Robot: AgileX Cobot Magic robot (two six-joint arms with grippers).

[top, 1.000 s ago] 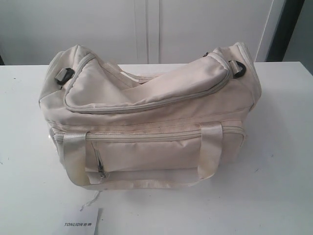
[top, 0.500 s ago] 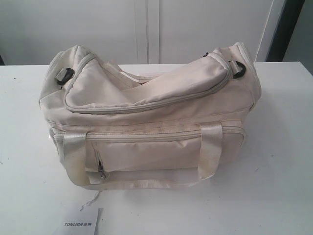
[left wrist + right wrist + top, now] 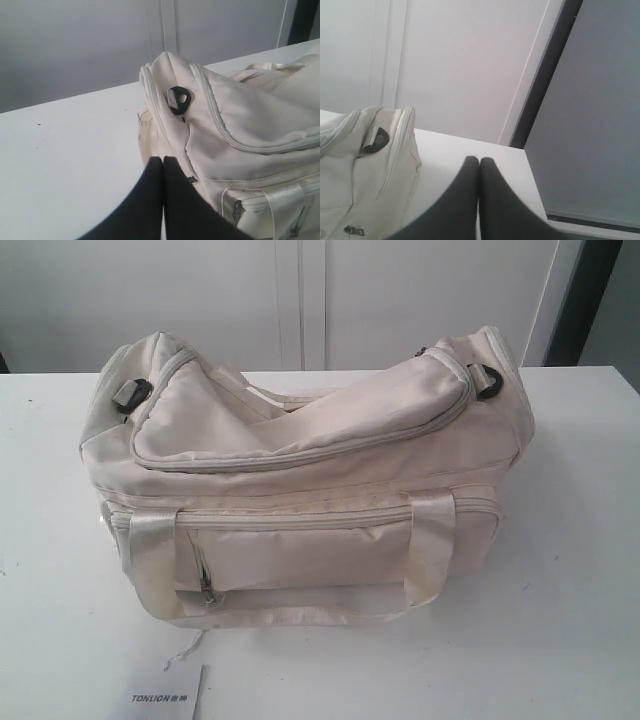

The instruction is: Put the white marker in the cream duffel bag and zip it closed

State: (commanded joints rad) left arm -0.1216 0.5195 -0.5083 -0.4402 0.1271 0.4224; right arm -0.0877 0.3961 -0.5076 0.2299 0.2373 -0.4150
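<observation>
White bench (image 3: 580, 540) before pale cabinet doors (image 3: 300, 300) carries the cream duffel bag (image 3: 300, 440) at its centre. The bag's top zipper (image 3: 300, 458) looks shut, and a white card (image 3: 165, 695) lies at the bag's 7 o'clock. Left jaws sit pressed together, empty, well above the bench in front of the bag. Right jaws, also closed on nothing, stand off the 3 o'clock end, tilted up toward the wall. Only the right jaws have shifted since a second ago.

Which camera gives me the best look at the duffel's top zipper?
The exterior view: the top zipper shows its full curve across the cream duffel bag. The left wrist view shows only one end of it; the right wrist view just the bag's other end.
</observation>
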